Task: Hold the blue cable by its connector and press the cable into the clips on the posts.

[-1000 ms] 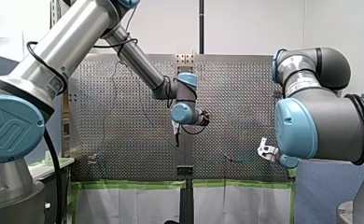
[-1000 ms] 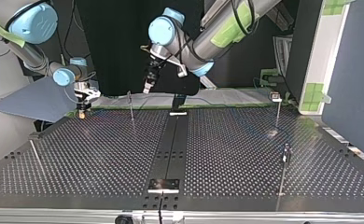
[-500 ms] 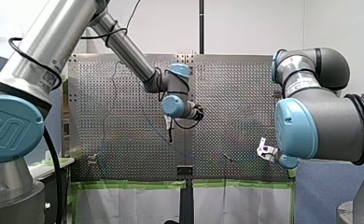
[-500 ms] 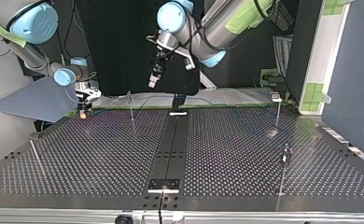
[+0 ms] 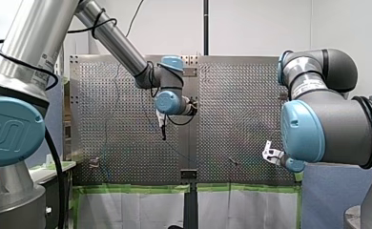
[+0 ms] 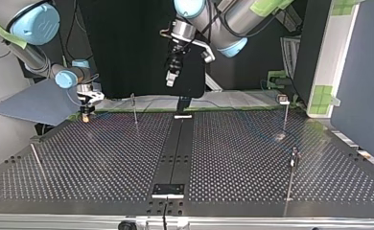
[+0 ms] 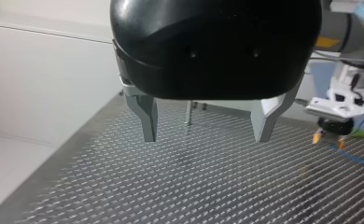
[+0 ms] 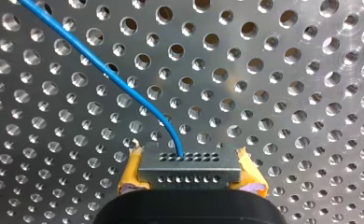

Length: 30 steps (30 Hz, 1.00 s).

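My right jaws are clamping the grey connector (image 8: 189, 170) between their yellow pads (image 8: 129, 175), one pad pressing on each end of it, so they are standing only as wide as the connector itself. The blue cable (image 8: 110, 74) is leaving the connector's far face near its middle and curving away low over the perforated tabletop (image 8: 287, 93). In the top view these jaws are pointing down at the tabletop's far left corner, and a thin post (image 6: 134, 109) is standing near them, to their right, apart from them.

My left jaws are gaping wide, with nothing between the two metal fingers (image 7: 146, 119). They are hovering well above the tabletop. In the left wrist view a post is showing ahead of them, far off between the fingers. My right jaws are showing off to one side there, their yellow tips just over the tabletop, with a stretch of blue cable trailing beside them.

In the top view my left arm (image 6: 233, 19) is coming in from the top, right of the middle. Its jaws are hanging high over the tabletop's far edge, near the middle. Two more posts (image 6: 286, 112) are standing at that view's right, one nearer the camera than the other. Whether the cable is sitting in any clip I cannot tell.
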Available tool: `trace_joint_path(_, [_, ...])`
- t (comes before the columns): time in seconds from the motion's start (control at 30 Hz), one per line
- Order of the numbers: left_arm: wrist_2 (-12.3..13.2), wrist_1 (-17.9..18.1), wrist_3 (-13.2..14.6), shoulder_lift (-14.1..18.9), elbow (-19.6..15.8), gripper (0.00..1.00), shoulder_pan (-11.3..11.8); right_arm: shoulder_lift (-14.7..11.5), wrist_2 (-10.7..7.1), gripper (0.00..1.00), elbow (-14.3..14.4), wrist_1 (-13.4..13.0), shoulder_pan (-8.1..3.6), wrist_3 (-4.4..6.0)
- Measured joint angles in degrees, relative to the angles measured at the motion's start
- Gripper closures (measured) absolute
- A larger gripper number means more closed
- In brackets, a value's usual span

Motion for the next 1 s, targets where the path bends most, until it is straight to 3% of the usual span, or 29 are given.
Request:
trace_joint_path(0.3, [-2.20,4.67,-0.21,4.71,-4.69,0.00,0.24,0.01,-0.09,1.00,-0.19,-0.01,0.24,-0.06])
trace_joint_path(0.57, [-1.75,8.81,-3.21,8.42,-8.81,0.00,0.73,0.02,0.02,1.00,-0.20,0.18,0.30,-0.13])
trace_joint_path(1.0, [-2.06,15.29,-1.63,3.52,-15.32,0.00,0.79,0.02,-0.16,1.00,-0.79,0.35,0.91,-0.64])
